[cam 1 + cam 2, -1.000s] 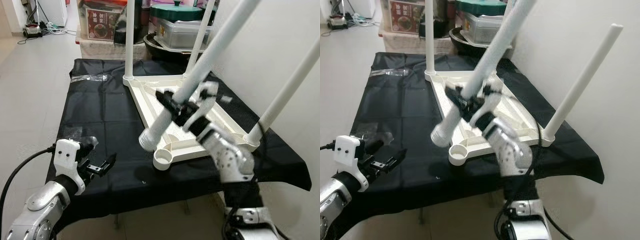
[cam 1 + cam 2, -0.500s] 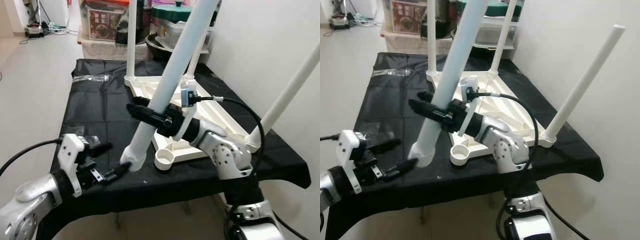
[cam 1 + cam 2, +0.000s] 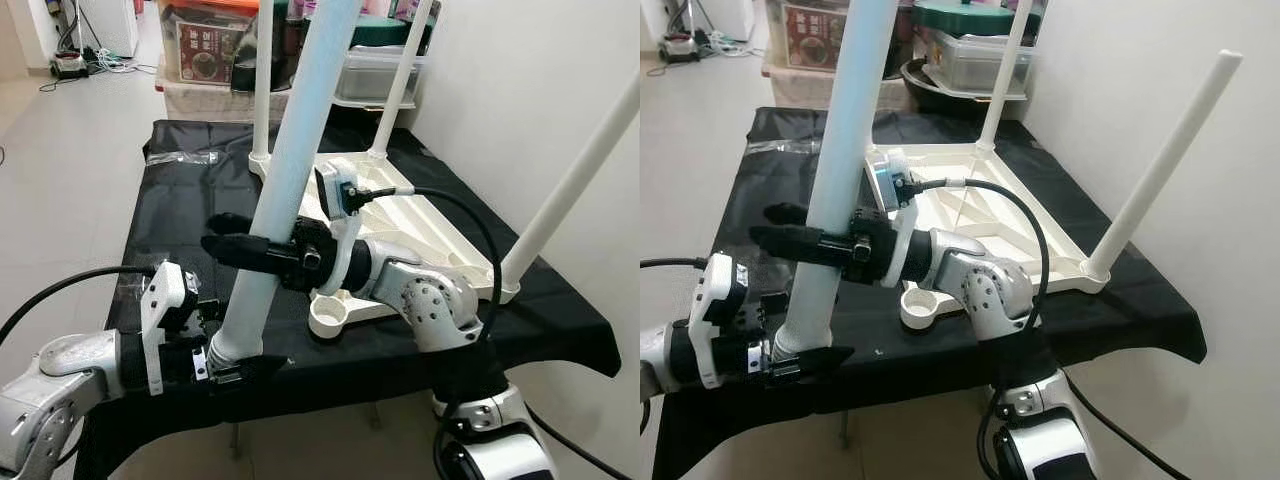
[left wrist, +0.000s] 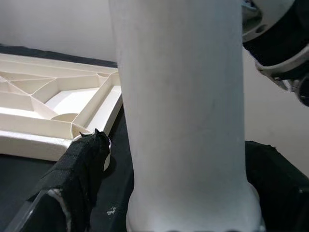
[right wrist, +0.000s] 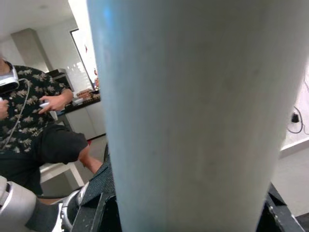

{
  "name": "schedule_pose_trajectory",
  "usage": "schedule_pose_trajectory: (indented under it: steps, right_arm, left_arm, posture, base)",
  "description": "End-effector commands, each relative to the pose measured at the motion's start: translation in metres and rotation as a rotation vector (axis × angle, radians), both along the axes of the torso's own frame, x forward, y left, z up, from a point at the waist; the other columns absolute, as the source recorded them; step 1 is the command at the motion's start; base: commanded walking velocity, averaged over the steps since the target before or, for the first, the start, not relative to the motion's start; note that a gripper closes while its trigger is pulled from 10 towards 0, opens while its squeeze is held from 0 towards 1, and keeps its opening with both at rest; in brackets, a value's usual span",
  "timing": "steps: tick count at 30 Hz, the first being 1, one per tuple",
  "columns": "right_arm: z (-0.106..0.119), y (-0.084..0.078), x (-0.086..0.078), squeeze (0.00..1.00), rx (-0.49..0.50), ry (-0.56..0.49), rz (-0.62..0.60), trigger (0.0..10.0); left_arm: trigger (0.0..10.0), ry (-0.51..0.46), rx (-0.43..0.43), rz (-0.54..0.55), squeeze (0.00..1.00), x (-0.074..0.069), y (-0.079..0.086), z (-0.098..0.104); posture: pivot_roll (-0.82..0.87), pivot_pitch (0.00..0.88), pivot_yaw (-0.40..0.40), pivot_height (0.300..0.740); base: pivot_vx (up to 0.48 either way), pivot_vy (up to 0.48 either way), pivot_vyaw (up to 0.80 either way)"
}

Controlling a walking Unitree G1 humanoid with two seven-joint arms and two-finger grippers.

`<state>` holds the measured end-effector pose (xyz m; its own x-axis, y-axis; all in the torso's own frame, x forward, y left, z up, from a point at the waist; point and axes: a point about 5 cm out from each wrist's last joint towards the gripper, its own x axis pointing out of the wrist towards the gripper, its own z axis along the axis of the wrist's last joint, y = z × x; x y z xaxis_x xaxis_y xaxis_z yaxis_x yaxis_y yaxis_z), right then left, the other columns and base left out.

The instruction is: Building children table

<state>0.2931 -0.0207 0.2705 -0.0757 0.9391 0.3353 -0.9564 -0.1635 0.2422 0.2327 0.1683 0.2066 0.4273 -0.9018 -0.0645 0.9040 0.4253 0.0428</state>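
Right hand gripped one long white plastic table leg (image 3: 285, 180) mid-shaft, left hand (image 3: 232, 368) open around its base, probably to steady it beside the upturned cream tabletop's empty round socket (image 3: 330, 318).

White table leg (image 3: 290, 170); cream tabletop (image 3: 425, 225), underside ribbed; plain black cloth (image 3: 185, 215) beneath. Gripper fingers: black on right gripper (image 3: 250, 252) and left gripper (image 3: 235, 365). Arms silver with white housings. Person (image 5: 29, 121): dark shirt with pale leaf-like pattern.
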Motion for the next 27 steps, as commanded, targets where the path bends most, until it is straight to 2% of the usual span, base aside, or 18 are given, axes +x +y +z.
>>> schedule_pose_trajectory:
  steps: [1,7,13,14,15,16,17,27]
  right_arm:
    - [0.038,0.017,-0.024,0.0,0.217,-0.072,0.233,10.0]
    - [0.043,0.014,-0.025,0.0,0.273,-0.064,0.276,10.0]
    - [0.047,0.013,-0.029,0.0,0.31,-0.057,0.305,10.0]
    - [0.048,0.012,-0.031,0.0,0.323,-0.057,0.32,10.0]
    - [0.049,0.012,-0.033,0.0,0.33,-0.059,0.334,10.0]
    - [0.049,0.012,-0.033,0.0,0.33,-0.059,0.334,10.0]
    - [0.048,0.012,-0.035,0.0,0.331,-0.062,0.346,10.0]
    - [0.046,0.014,-0.037,0.0,0.323,-0.063,0.336,10.0]
  left_arm:
    - [10.0,0.09,0.008,-0.062,0.0,-0.003,-0.014,-0.015]
    - [10.0,0.088,-0.065,-0.061,0.0,-0.006,-0.015,-0.008]
    - [10.0,0.09,-0.082,-0.068,0.0,-0.007,-0.016,-0.008]
    - [4.6,0.095,-0.097,-0.078,0.0,-0.008,-0.017,-0.009]
    - [1.2,0.101,-0.109,-0.09,0.0,-0.008,-0.018,-0.009]
    - [1.2,0.101,-0.109,-0.09,0.0,-0.008,-0.018,-0.009]
    - [0.0,0.107,-0.111,-0.11,0.0,-0.01,-0.02,-0.01]
    - [0.0,0.115,-0.102,-0.151,0.0,-0.016,-0.024,-0.013]
  posture:
    - [0.16,0.0,-0.141,0.74]
    - [0.16,0.0,-0.15,0.74]
    - [0.16,0.0,-0.15,0.74]
    - [0.16,0.0,-0.151,0.74]
    - [0.16,0.0,-0.149,0.74]
    - [0.16,0.0,-0.149,0.74]
    - [0.16,0.0,-0.149,0.74]
    - [0.16,0.0,-0.143,0.74]
  base:
    - [0.0,0.0,0.0]
    - [0.0,0.0,0.0]
    - [0.0,0.0,0.0]
    - [0.0,0.0,0.0]
    - [0.0,0.0,0.0]
    - [0.0,0.0,0.0]
    - [0.0,0.0,0.0]
    - [0.0,0.0,0.0]
